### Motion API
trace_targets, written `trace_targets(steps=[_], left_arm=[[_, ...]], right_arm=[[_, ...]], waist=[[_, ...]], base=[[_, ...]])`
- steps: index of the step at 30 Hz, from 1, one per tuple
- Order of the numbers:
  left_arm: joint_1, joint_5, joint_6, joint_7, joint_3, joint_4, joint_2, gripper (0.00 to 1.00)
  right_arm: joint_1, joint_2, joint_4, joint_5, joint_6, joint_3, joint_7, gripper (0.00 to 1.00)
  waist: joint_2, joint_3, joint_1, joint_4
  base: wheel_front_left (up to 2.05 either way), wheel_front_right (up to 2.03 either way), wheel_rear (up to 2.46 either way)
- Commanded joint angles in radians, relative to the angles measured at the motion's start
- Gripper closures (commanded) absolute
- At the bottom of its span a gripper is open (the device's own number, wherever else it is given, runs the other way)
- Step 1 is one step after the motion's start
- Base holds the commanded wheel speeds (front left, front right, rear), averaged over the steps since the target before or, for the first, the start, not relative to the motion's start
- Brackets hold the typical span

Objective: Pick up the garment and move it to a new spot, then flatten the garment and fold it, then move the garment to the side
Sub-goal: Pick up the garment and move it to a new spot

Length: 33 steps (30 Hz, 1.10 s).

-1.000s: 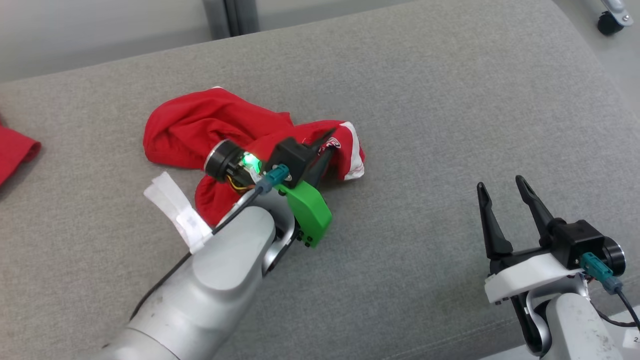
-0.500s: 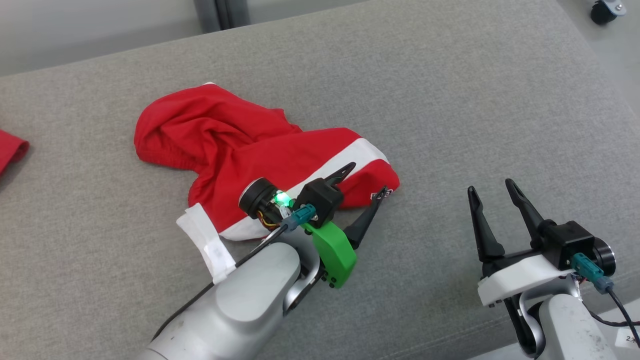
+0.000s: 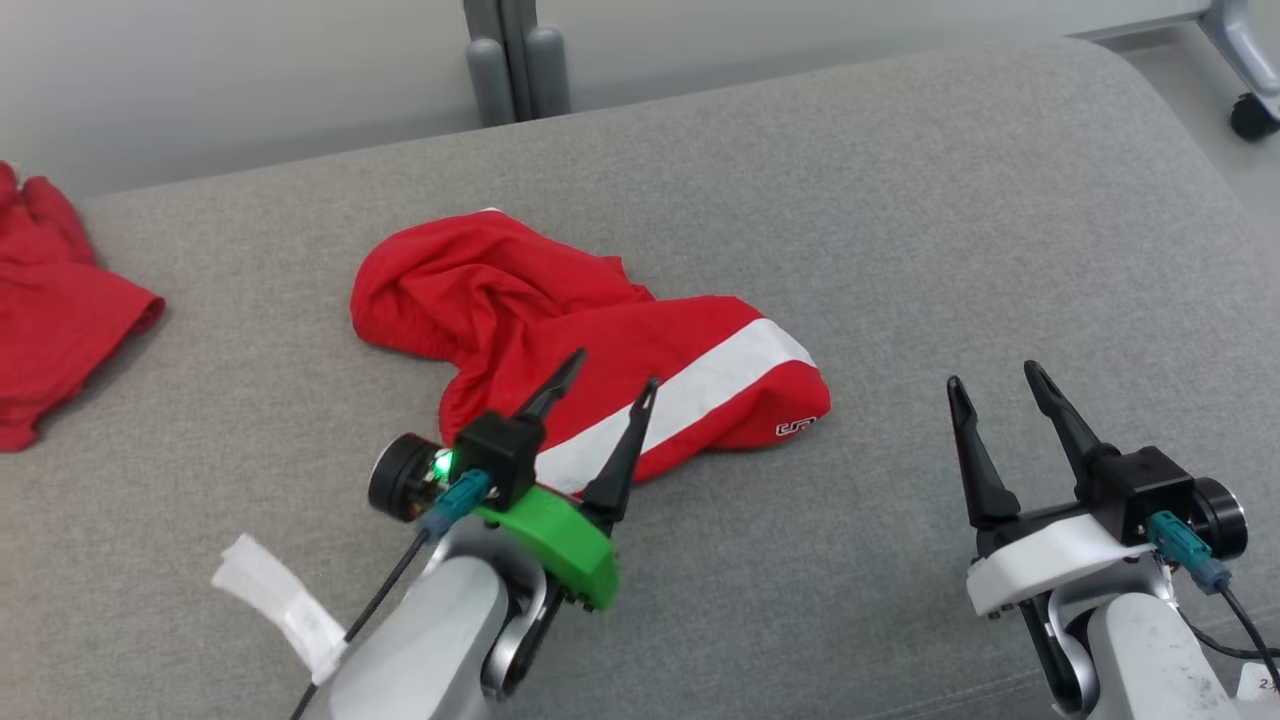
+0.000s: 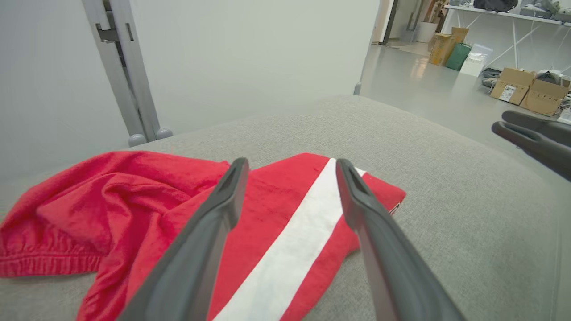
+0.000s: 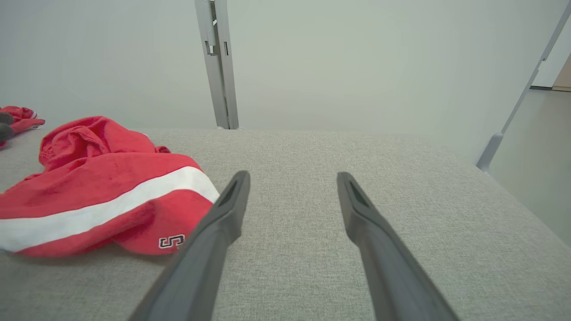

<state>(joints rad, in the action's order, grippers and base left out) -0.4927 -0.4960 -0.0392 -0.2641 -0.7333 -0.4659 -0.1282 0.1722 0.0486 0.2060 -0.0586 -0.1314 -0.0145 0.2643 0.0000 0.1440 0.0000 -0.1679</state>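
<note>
The garment is a pair of red shorts with a white side stripe, lying rumpled on the grey cushion. It also appears in the left wrist view as red cloth and in the right wrist view at the left. My left gripper stands open just above the near edge of the garment, nothing between its fingers. My right gripper is open over bare cushion to the right of the garment, its fingers empty.
A second red cloth lies at the far left of the cushion. A white tape tag hangs off the left forearm. Grey frame posts stand behind the cushion. A castor sits on the floor at the upper right.
My left gripper went from shut on the garment to open and pulled back toward me. The garment was dragged right and now lies spread with its white stripe showing. The camera also shifted.
</note>
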Motion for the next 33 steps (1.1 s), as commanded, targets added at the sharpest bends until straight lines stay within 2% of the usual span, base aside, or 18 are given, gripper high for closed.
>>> trace_targets(steps=[1,9,18,27,33], left_arm=[[0.051,0.01,0.006,0.0,0.036,0.017,-0.013,0.0],[0.288,0.061,0.013,0.0,0.258,0.101,-0.016,0.0],[0.455,0.118,-0.015,0.0,0.468,0.158,0.039,0.0],[0.502,0.17,-0.055,-0.001,0.55,0.16,0.07,0.0],[0.514,0.181,-0.065,-0.001,0.581,0.155,0.076,0.0]], right_arm=[[-0.018,0.003,0.001,0.011,0.001,-0.004,0.0,0.0],[-0.065,0.003,0.013,0.023,0.001,-0.024,0.0,0.0],[-0.108,0.003,0.021,0.004,0.001,-0.03,0.0,0.0],[-0.114,0.003,0.033,-0.003,0.001,-0.035,0.0,0.0],[-0.104,0.003,0.039,-0.004,0.001,-0.036,0.0,0.0]], waist=[[0.0,-0.043,0.0,0.027],[0.0,-0.116,0.0,0.054],[0.0,-0.145,0.0,0.067],[0.0,-0.15,0.0,0.063],[0.0,-0.15,0.0,0.06]], base=[[0.0,0.0,0.0],[0.0,0.0,0.0],[0.0,0.0,0.0],[0.0,0.0,0.0],[0.0,0.0,0.0]])
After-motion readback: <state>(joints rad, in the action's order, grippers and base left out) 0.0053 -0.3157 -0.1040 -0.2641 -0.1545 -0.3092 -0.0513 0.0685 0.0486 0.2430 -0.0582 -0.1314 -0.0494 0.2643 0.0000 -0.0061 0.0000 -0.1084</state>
